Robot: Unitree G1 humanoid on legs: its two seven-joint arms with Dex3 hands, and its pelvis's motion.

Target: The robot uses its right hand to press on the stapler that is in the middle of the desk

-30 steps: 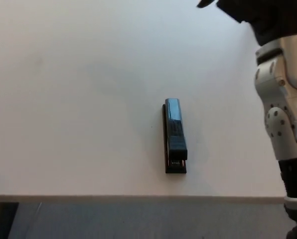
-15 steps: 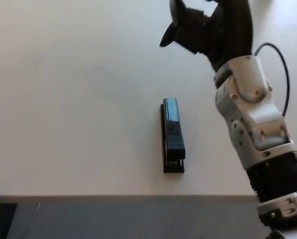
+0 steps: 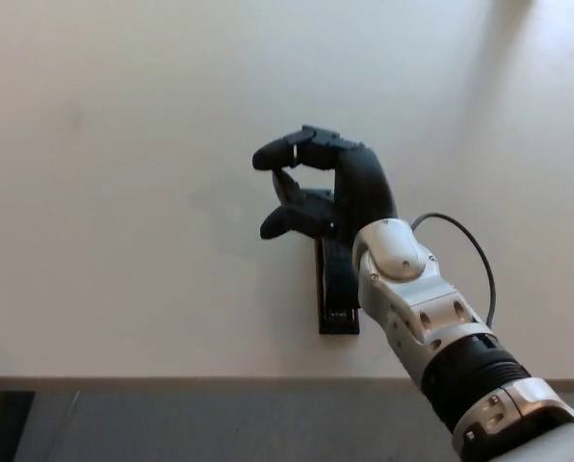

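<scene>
Black stapler (image 3: 337, 294) lay lengthwise near the front edge of the pale surface (image 3: 123, 192), its far half hidden under my right robot hand (image 3: 326, 192). Hand held nothing: fingers (image 3: 282, 154) curled loosely and apart, thumb below them, reaching past the stapler's far end. Could not tell whether the palm touched the top arm. Left hand not visible. Judgement: stapler looks rigid, fairly dense, with a smooth top that may slide sideways under an off-centre push. No grasp needed; best contact is flat on the top arm toward its head end, pressing straight down so the base stays planted.
</scene>
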